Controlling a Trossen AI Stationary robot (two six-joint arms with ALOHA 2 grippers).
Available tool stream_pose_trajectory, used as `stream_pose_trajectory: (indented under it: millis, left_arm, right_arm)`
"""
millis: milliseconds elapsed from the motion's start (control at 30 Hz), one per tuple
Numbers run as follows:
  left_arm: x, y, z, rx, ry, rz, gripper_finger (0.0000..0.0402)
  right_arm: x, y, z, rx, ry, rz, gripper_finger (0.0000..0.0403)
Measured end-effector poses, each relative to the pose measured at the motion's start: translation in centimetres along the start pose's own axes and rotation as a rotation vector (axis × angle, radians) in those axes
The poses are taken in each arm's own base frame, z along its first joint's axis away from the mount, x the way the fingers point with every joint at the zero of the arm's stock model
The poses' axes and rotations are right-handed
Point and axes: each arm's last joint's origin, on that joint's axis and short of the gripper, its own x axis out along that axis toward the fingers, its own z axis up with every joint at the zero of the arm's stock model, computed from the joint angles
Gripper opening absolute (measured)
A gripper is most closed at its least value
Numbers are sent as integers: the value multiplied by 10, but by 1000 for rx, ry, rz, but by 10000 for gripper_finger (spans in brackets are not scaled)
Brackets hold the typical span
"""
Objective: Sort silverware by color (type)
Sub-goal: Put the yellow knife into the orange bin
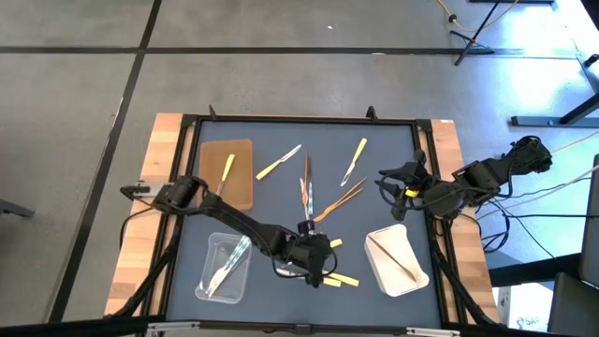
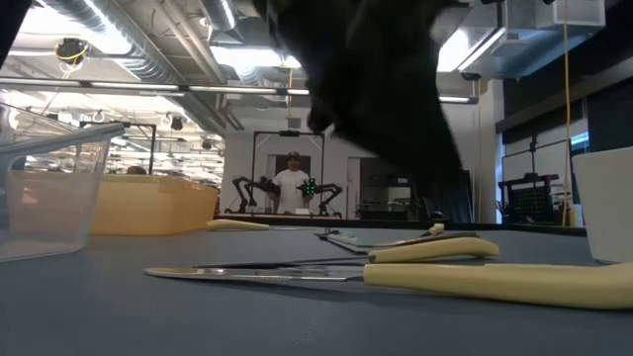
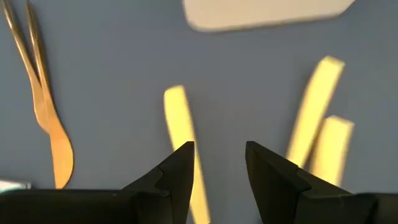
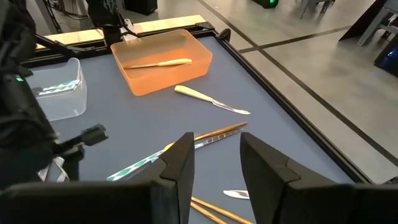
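Silverware: three yellow handles (image 3: 180, 124) below the spread, empty left pincer (image 3: 217, 163); right pincer (image 4: 214, 155) spread too.

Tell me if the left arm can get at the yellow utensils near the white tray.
Probably yes. The left gripper hangs open right over the yellow utensils, one handle lying beside its fingers, and nothing covers them; the white tray sits apart.

Trays: 3, one brown (image 1: 227, 171), one clear (image 1: 225, 269), one white (image 1: 397, 259).

Yellow utensils: about 6 visible. One in the brown tray (image 1: 226, 170), two loose up top (image 1: 279, 162) (image 1: 354, 159), roughly three (image 1: 339, 279) by the left gripper.

Wooden utensils: at least three on the mat (image 1: 341, 201), one in the white tray (image 1: 400, 262).

Clear ones: count unclear.
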Motion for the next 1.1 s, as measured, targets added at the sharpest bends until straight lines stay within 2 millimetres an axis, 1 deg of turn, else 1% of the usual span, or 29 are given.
stream_pose_trajectory:
  millis: [100, 333, 467, 600, 667, 767, 1000, 1100]
  left_arm:
    - [10, 6, -2, -6, 14, 19, 139]
    - [16, 21, 4, -35, 8, 42, 139]
    - [21, 19, 2, -63, 3, 36, 139]
    - [28, 15, -6, -69, 24, 32, 139]
    - [29, 16, -8, -62, 36, 44, 139]
    - [35, 17, -10, -73, 38, 46, 139]
    - [45, 15, -20, -65, 84, 16, 139]
    - [45, 15, -20, -64, 85, 18, 139]
  right_arm:
    - [0, 0, 0, -2, -1, 1, 117]
    - [0, 0, 0, -2, -1, 1, 117]
    - [0, 0, 0, -2, -1, 2, 117]
    - [0, 0, 0, -20, -2, 2, 117]
    - [0, 0, 0, -21, -1, 2, 117]
    - [0, 0, 0, -20, -1, 2, 117]
    - [0, 0, 0, -21, -1, 2, 117]
    - [0, 0, 0, -21, -1, 2, 117]
